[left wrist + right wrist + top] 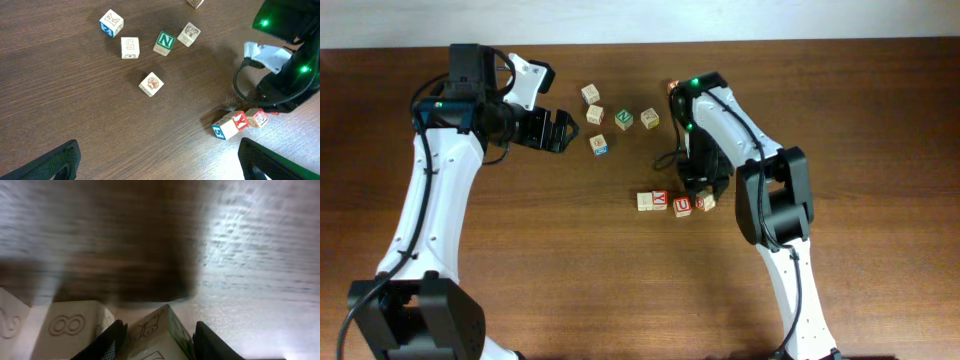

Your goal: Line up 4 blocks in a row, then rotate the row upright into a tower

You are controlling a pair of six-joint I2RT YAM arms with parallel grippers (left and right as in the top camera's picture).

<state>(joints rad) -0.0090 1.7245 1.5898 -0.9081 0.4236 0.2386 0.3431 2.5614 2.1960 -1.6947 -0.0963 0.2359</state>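
Overhead top-down; left wrist oblique; right against block (pixel 152 332).

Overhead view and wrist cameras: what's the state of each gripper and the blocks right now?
left gripper, open and empty.
right gripper, opening to release the block.
released block, tilted between the fingers.
N block, flat on the table, untouched.
Y block, flat in the row, untouched.

blocks (pixel 660 200) | four light-wood cubes | rough row | red "U" cube (pixel 682 207) askew

Blurry tabletop (pixel 240 255), block (pixel 155 332) partly out of frame
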